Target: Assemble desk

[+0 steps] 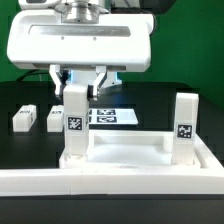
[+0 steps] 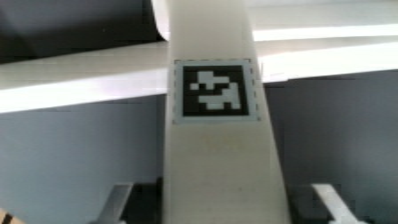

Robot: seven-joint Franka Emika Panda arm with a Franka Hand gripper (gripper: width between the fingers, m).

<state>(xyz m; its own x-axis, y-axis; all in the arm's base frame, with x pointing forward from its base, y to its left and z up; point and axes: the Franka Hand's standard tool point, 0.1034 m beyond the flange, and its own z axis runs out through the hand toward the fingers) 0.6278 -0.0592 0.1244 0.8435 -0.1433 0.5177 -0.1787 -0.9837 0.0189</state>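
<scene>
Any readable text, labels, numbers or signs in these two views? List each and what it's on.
No words, brands or numbers readable in either view.
upright leg between the fingers of the gripper: black-and-white tag, pattern only, no characters.
second leg at the exterior view's right: same kind of tag, no characters.
marker board: tags only, small and blurred.
loose legs: nothing legible.

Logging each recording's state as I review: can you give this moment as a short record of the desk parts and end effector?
end effector: fingers either side of first leg, contact unclear
first leg: upright on desk top, exterior view's left corner
second leg: upright on desk top, exterior view's right
loose legs: two lying on table, exterior view's left
marker board: flat on table behind desk top
</scene>
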